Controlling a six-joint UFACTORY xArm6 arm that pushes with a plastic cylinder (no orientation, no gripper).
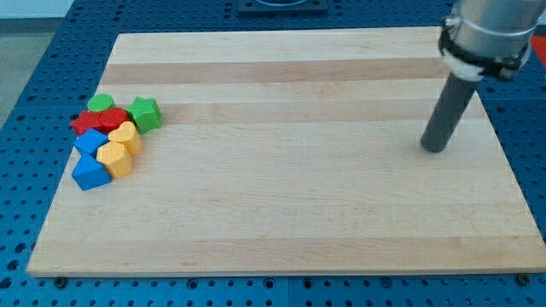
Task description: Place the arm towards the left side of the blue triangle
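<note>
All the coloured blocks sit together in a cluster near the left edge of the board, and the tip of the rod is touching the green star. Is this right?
Not quite. The cluster part holds, but my tip is not touching the green star. The camera view shows it far off on the view's right side of the wooden board, well apart from every block.

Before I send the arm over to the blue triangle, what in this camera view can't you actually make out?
- Blue blocks: packed in the cluster at the view's left; which one is the triangle is unclear, too small and overlapped.
- Red blocks: partly hidden behind the yellow blocks and the blue blocks; shapes unclear.
- Arm above the rod: cut off by the view's top edge.
- My tip: whether it touches the board cannot be told.
</note>
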